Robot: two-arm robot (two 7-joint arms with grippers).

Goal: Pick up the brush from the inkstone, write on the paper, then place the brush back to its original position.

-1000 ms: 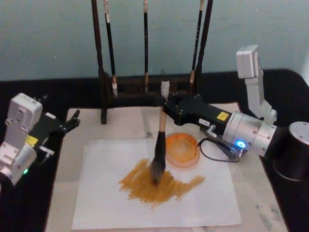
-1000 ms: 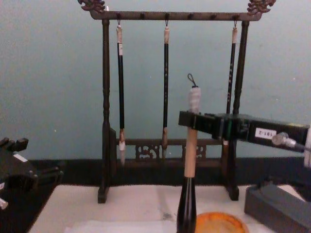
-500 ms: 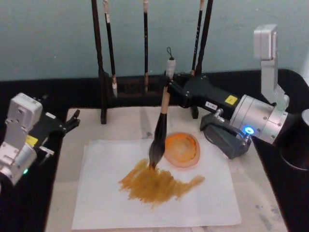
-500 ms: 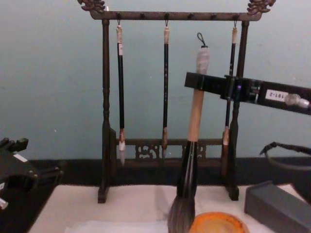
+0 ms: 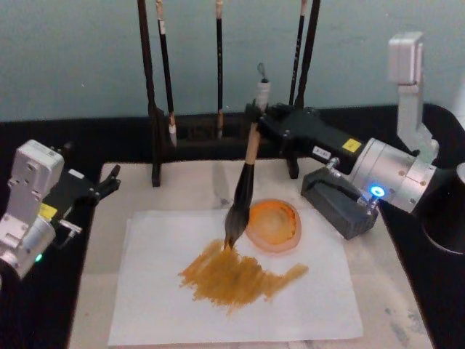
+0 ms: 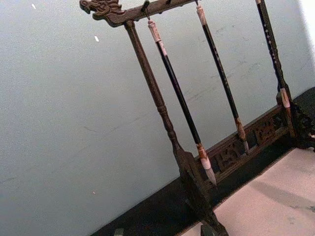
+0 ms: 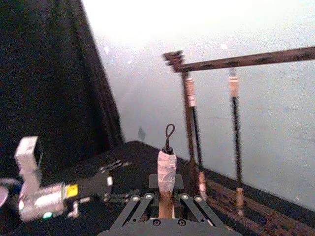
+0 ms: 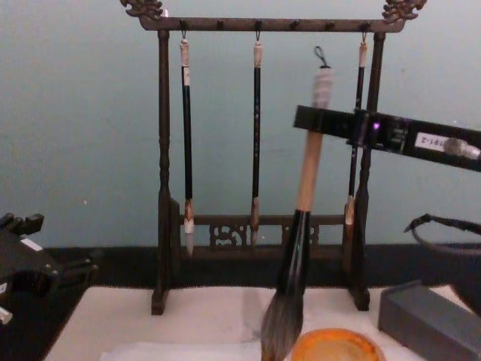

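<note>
Holding the brush (image 5: pixel 243 190) high on its handle, just under the cap, R gripper (image 5: pixel 254 120) has its fingers clamped on it. Brush tilts, bristle tip at the top edge of brown strokes (image 5: pixel 236 276) on the paper (image 5: pixel 152 305), just beside the inkstone (image 5: pixel 275 227). Writing looks abt done. Next: carry tip over inkstone, lower gently, let go. L gripper (image 5: pixel 109 182) parked far left.

Brush (image 5: pixel 243 185) is showing a matt tan wood handle, a glossy black lower part and coarse grey-brown hair; the right gripper (image 5: pixel 256 118) is looking like matt black plastic. Inkstone (image 5: pixel 276 227) is gleaming smooth orange-brown, and paper (image 5: pixel 160 291) is lying matt off-white, stained ochre. Rack (image 8: pixel 162 150) is reading as dark polished wood, block (image 5: pixel 336 205) as dull grey.
</note>
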